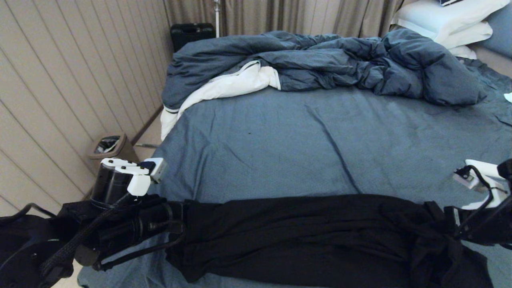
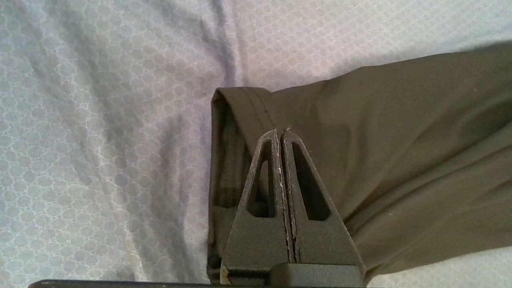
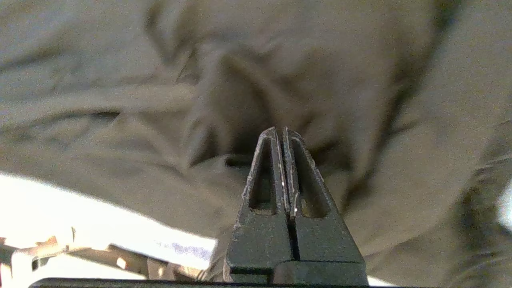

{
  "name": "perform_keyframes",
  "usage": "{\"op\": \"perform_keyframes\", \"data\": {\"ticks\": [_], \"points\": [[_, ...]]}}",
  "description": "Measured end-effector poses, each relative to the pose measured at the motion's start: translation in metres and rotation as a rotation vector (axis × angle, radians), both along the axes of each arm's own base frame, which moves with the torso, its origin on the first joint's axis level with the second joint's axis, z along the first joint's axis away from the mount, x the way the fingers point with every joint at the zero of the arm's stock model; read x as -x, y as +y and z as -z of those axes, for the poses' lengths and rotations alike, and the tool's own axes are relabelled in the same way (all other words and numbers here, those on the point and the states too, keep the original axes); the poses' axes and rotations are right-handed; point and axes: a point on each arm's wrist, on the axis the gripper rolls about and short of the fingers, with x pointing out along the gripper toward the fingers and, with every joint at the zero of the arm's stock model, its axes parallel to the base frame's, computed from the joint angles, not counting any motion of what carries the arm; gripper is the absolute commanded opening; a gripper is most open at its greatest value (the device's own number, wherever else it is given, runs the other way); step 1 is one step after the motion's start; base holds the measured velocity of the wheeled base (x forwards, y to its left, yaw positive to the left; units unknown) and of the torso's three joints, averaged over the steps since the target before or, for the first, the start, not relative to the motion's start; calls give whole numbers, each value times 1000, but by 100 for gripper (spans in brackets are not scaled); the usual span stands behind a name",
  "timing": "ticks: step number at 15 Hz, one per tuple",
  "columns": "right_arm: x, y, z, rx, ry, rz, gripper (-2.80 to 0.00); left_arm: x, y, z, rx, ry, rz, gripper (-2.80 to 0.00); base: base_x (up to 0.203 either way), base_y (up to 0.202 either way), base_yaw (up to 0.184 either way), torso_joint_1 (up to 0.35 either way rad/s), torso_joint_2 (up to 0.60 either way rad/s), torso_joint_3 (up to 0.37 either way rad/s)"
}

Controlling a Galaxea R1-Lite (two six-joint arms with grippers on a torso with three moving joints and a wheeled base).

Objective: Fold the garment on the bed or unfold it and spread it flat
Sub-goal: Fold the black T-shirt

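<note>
- Stretched across the near edge of the bed [image 1: 280,136], the black T-shirt [image 1: 304,236] lies bunched into one long, creased band running from the left gripper to the right; neither print nor lettering shows.
- At the band's left end, the left gripper [image 2: 281,132] has its two fingers pressed together, their tips over a hemmed, folded corner of the dark cloth; whether any fabric is caught between them cannot be told.
- At the right end, the right gripper [image 3: 280,130] also has its two fingers pressed together, tips sunk among crumpled folds of the shirt; a pinch on the cloth cannot be confirmed.
- One dark-blue duvet [image 1: 340,64] is heaped along the far side of the slate-blue sheet, its white lining [image 1: 236,84] turned out at the left corner.
- Three white pillows [image 1: 444,20] appear stacked at the far right corner.
- One small brown wastebin [image 1: 110,148] stands on the floor beside the bed against the panelled wall, with a dark liner inside; anything else in it cannot be made out.
- One black case [image 1: 192,34] sits on the floor beyond the bed, before the curtains [image 1: 288,16].
</note>
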Motion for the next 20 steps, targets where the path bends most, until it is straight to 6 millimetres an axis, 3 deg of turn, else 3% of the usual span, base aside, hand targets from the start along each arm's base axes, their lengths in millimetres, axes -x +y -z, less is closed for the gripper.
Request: {"op": "perform_keyframes", "data": {"ticks": [6, 10, 13, 18, 20], "points": [[15, 49, -7, -21, 9, -194, -280, -1, -1, 3, -4, 12, -2, -280, 0, 0, 0, 0, 0, 0], [7, 70, -14, -52, 8, -254, -280, -1, -1, 3, 4, 15, -8, -280, 0, 0, 0, 0, 0, 0], [0, 56, -26, -40, -37, -186, -280, -1, -1, 3, 5, 14, -5, -280, 0, 0, 0, 0, 0, 0], [4, -7, -56, 36, -48, 50, -280, -2, -2, -1, 17, 23, -39, -280, 0, 0, 0, 0, 0, 0], [4, -26, -61, 52, 32, 70, -280, -4, -2, -5, -18, 65, -78, -280, 0, 0, 0, 0, 0, 0]]}}
